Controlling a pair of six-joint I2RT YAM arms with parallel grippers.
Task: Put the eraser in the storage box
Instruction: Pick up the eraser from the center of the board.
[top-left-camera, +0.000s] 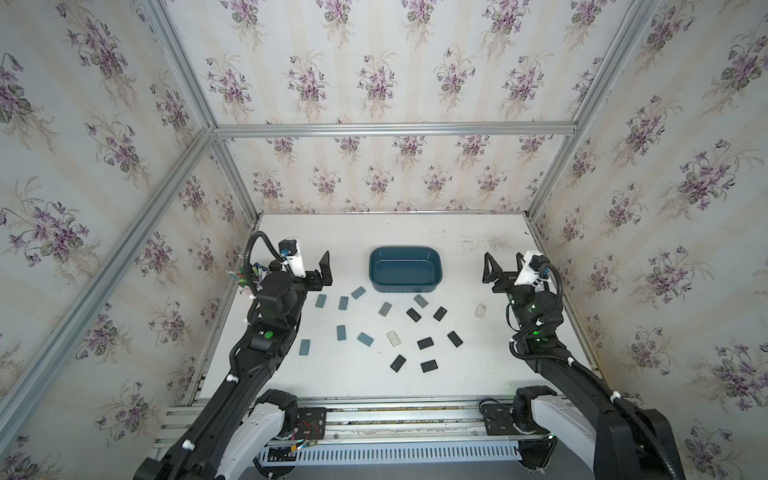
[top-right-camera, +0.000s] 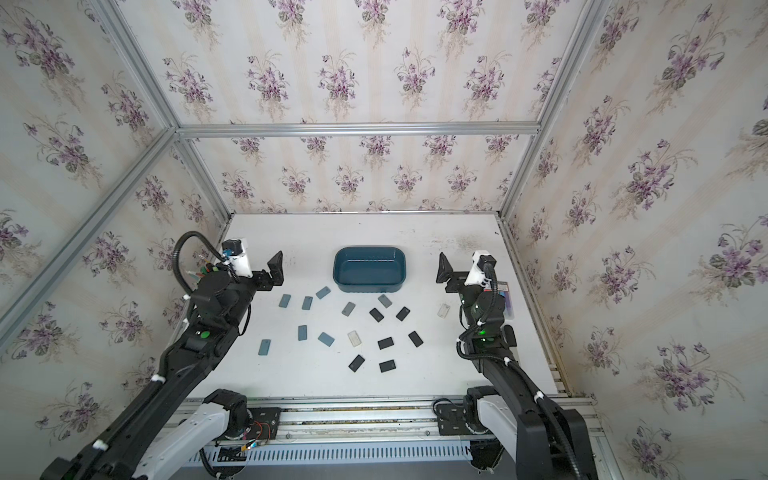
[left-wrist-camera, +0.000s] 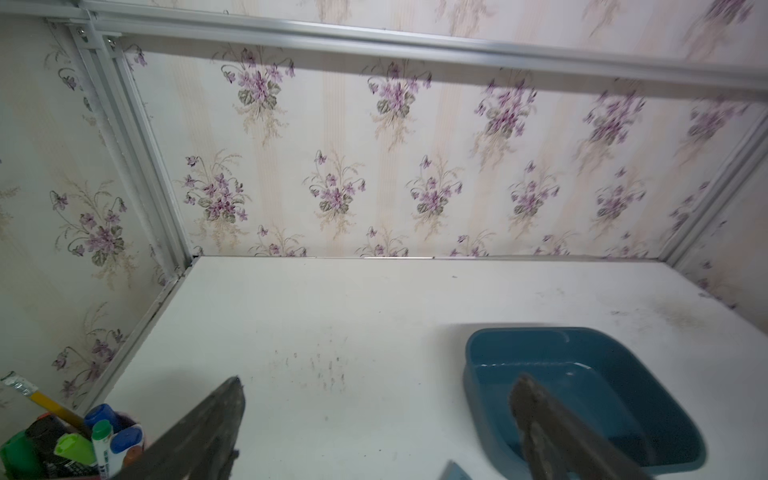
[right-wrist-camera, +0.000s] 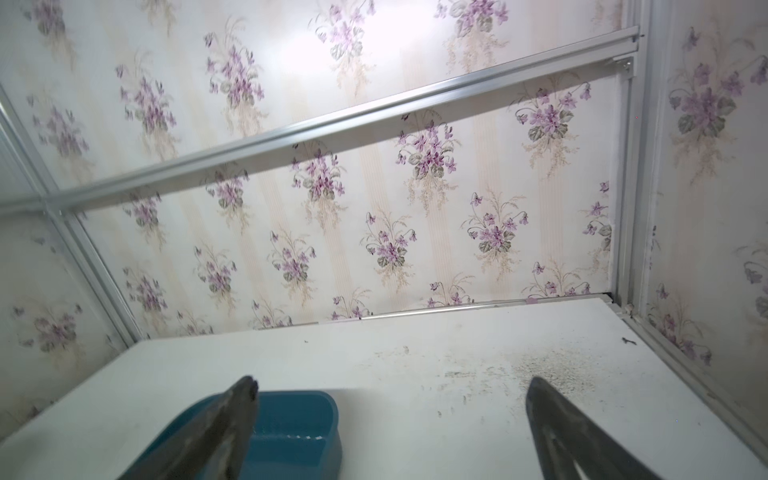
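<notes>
Left gripper (top-left-camera: 323, 270) and right gripper (top-left-camera: 503, 266) spread wide, empty, with the teal storage box (top-left-camera: 405, 287) mid-frame, small erasers (top-left-camera: 366, 339) scattered just below it.

The storage box (top-left-camera: 405, 286) is open to reach from above, with bare table (top-left-camera: 353, 237) behind it and on both sides. In front of it, scattered erasers (top-left-camera: 425, 343) leave mostly wide gaps. Upright pens (left-wrist-camera: 102, 440) crowd the left edge.

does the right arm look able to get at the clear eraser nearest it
Probably yes: the right gripper is open and empty, close to the clear eraser, which lies alone with nothing between them.
</notes>
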